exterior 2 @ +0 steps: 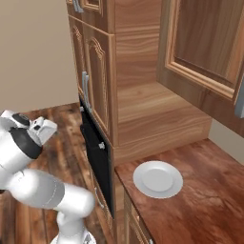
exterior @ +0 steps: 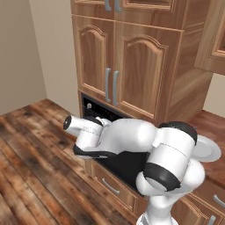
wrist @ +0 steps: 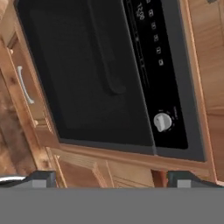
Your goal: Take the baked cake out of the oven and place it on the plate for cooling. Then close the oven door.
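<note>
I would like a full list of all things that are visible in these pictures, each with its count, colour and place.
oven: one, black, built into the wooden cabinetry.
oven door: one, black, shut, with a dark bar handle.
control strip: one, black with pale markings, along one side of the door in the hand view.
knob: one clear in the hand view, silver, at the end of the strip.
plate: one, white, bare, on the brown counter beside the oven.
arched cabinet doors: two, wooden, grey handles, above the oven.
drawer: one, wooden, grey handle, below the oven.
floor: dark wood planks.
arm: one, white with dark joints, before the oven.
gripper: one, dark tips, jaws wide apart, holding nothing.
</note>
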